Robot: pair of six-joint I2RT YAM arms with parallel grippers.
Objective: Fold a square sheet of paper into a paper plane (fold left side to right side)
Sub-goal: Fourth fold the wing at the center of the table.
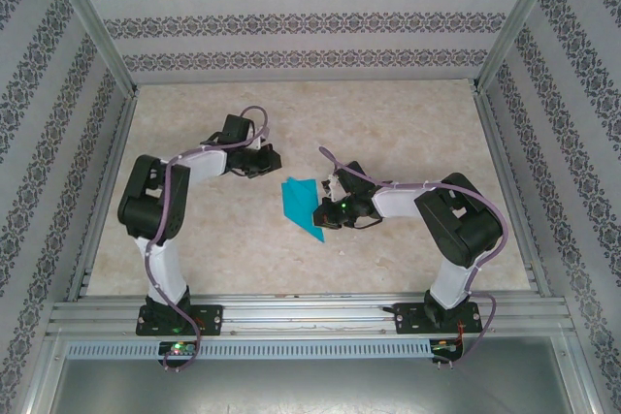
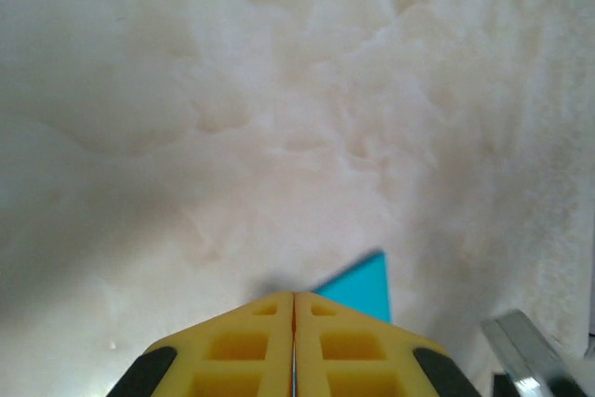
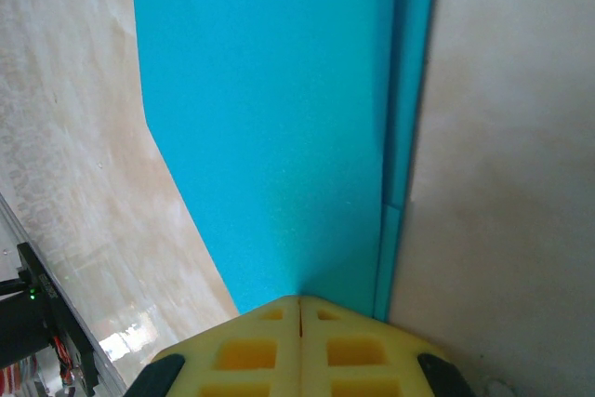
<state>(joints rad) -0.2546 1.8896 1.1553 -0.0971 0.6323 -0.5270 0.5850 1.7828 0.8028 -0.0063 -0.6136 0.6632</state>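
Note:
The teal-blue sheet of paper [image 1: 303, 206] lies flat mid-table, folded into layers with a point toward the near right. My right gripper [image 1: 331, 204] is shut, its yellow tips [image 3: 299, 300] resting on the paper [image 3: 279, 118] near a stepped folded edge, with nothing between the fingers. My left gripper [image 1: 266, 161] hovers just beyond the paper's far-left corner, apart from it. In the left wrist view its jaws [image 2: 294, 297] are pressed together, and one teal corner [image 2: 363, 290] peeks out past the right finger.
The pale marbled tabletop [image 1: 388, 133] is boxed in by patterned walls and metal frame rails [image 1: 310, 315] at the near edge. Bare surface stretches behind and left of the paper. A metal piece [image 2: 521, 350] shows low right in the left wrist view.

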